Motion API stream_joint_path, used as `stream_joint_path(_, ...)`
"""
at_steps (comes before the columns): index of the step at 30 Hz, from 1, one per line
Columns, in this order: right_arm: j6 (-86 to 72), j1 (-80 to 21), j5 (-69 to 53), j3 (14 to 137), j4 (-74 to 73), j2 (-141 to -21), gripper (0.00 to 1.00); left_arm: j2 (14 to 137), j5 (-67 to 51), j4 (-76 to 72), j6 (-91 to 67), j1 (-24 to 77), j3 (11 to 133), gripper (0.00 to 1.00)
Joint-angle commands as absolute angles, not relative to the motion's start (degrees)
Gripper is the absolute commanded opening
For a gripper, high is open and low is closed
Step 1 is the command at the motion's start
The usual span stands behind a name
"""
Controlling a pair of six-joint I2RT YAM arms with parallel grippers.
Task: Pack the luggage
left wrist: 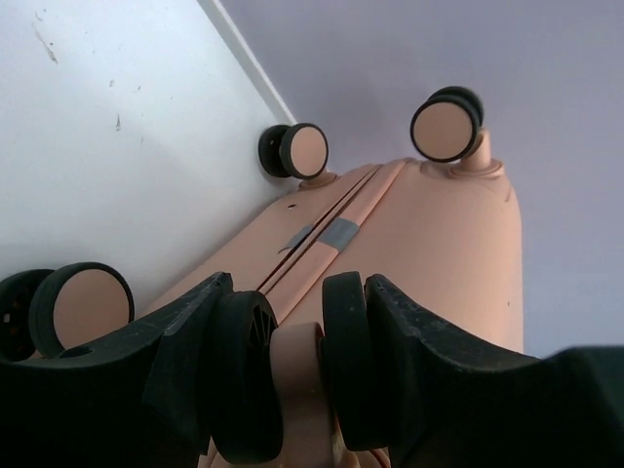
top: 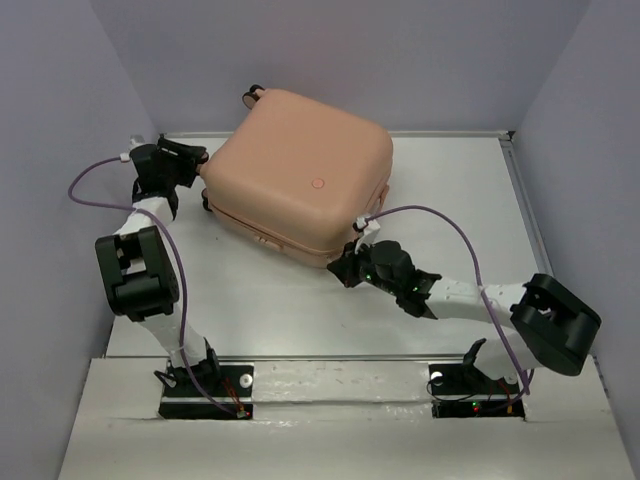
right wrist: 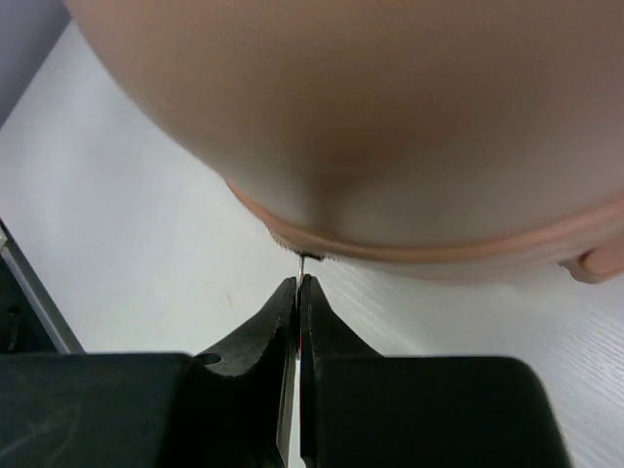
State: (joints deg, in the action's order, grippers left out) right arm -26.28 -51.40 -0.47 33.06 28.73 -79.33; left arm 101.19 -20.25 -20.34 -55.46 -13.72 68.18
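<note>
The luggage (top: 300,175) is a peach-pink hard-shell suitcase lying closed and flat on the white table, its round dimple (top: 318,184) facing up. My left gripper (top: 192,170) is at its left end, shut on a twin caster wheel (left wrist: 292,385); the black fingers (left wrist: 444,375) press both wheel discs, as the left wrist view (left wrist: 295,317) shows. My right gripper (top: 347,264) is at the suitcase's near corner, shut on a thin metal zipper pull (right wrist: 303,261) that hangs from the zipper seam. In the right wrist view (right wrist: 298,289) the shell (right wrist: 390,117) fills the top.
Three other casters show in the left wrist view (left wrist: 294,150), (left wrist: 446,127), (left wrist: 83,304). The table (top: 270,310) is boxed in by lilac walls at the left (top: 60,150), back and right. A raised rim (top: 520,190) runs along the table's right edge.
</note>
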Motion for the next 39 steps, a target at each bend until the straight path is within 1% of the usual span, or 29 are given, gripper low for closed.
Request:
stream_joint_path(1, -25.23, -59.40, -0.81, 42.43, 30.41, -84.80, 0.07, 94.84, -22.94, -29.87, -56.16, -9.49, 59.17, 0.06)
stream_joint_path(2, -25.66, -60.37, 1.91, 47.32, 30.32, -86.55, 0.07, 93.27, -22.85, -31.97, -56.86, -8.45, 55.93, 0.06)
stream_joint_path(5, -28.37, -61.17, 3.42, 54.29, 31.55, -93.41, 0.07, 90.01, -22.68, -33.92, -58.36, -7.30, 50.65, 0.06)
stream_joint_path(10, -28.48, -58.63, 7.03, 56.69, 30.24, -94.93, 0.07, 81.84, -21.36, -34.45, -56.70, -5.80, 42.38, 0.06)
stream_joint_path(13, -28.21, -54.50, 6.07, 52.23, 29.80, -89.40, 0.07, 76.21, -20.57, -34.45, -55.99, -5.71, 37.28, 0.06)
stream_joint_path(14, -27.17, -51.88, 3.45, 51.16, 29.36, -86.08, 0.07, 73.94, -20.65, -34.37, -55.90, -5.80, 35.18, 0.06)
stream_joint_path(16, -24.89, -49.32, 3.51, 49.14, 25.17, -82.55, 0.07, 70.51, -20.92, -34.63, -56.34, -6.06, 33.15, 0.06)
stream_joint_path(17, -23.74, -44.96, 2.30, 48.61, 23.66, -78.96, 0.07, 69.27, -21.27, -34.54, -56.42, -5.98, 31.31, 0.06)
stream_joint_path(20, -23.73, -38.16, -5.07, 44.06, 21.19, -72.53, 0.07, 64.27, -22.58, -34.28, -56.16, -5.89, 27.62, 0.06)
stream_joint_path(21, -23.56, -34.32, -6.58, 43.16, 18.83, -69.20, 0.07, 61.81, -23.02, -33.84, -56.16, -5.28, 26.81, 0.06)
stream_joint_path(23, -22.77, -32.70, -7.91, 39.48, 17.23, -66.63, 0.07, 59.60, -22.68, -33.14, -55.99, -3.61, 24.88, 0.06)
stream_joint_path(24, -23.02, -32.70, -8.00, 37.98, 15.75, -65.75, 0.07, 58.63, -22.15, -32.44, -55.12, -2.30, 24.53, 0.06)
stream_joint_path(25, -26.68, -32.70, -10.43, 34.05, 15.82, -64.70, 0.07, 56.97, -21.54, -31.47, -54.85, -0.28, 23.74, 0.06)
stream_joint_path(26, -26.72, -32.70, -13.16, 34.01, 17.91, -64.34, 0.07, 56.34, -21.10, -31.46, -54.76, 2.17, 23.30, 0.06)
stream_joint_path(27, -32.72, -36.35, -15.36, 27.66, 26.20, -64.51, 0.07, 55.47, -20.48, -31.55, -54.84, 3.07, 22.86, 0.06)
stream_joint_path(28, -34.70, -39.26, -14.95, 24.29, 28.71, -64.95, 0.07, 54.41, -20.74, -31.55, -54.23, 4.47, 22.42, 0.06)
stream_joint_path(29, -34.11, -41.81, -11.81, 24.26, 28.74, -65.56, 0.07, 54.40, -20.83, -31.47, -54.23, 5.27, 22.33, 0.06)
stream_joint_path(30, -33.32, -43.40, -8.73, 24.78, 24.91, -66.18, 0.07, 53.62, -20.31, -31.03, -51.97, 6.49, 22.32, 0.06)
stream_joint_path(31, -32.88, -43.42, -7.22, 25.05, 23.83, -66.70, 0.07, 52.74, -19.17, -29.98, -51.94, 8.24, 22.67, 0.06)
stream_joint_path(32, -32.18, -43.42, -5.55, 25.05, 23.47, -66.53, 0.07, 51.60, -15.59, -26.93, -48.64, 13.66, 23.81, 0.06)
stream_joint_path(33, -31.65, -43.42, -4.84, 25.31, 22.60, -65.92, 0.07, 51.33, -13.56, -24.11, -45.38, 17.02, 24.43, 0.06)
stream_joint_path(34, -31.29, -43.42, -4.05, 25.66, 22.07, -65.40, 0.07, 51.42, -11.36, -23.13, -44.13, 20.18, 25.30, 0.06)
stream_joint_path(35, -30.59, -42.81, -3.78, 26.10, 21.19, -64.61, 0.07, 51.76, -8.64, -22.94, -43.34, 25.44, 25.40, 0.06)
stream_joint_path(39, -30.41, -42.80, -1.94, 26.02, 17.76, -63.29, 0.07, 58.33, -6.33, -23.20, -40.70, 31.54, 26.63, 0.06)
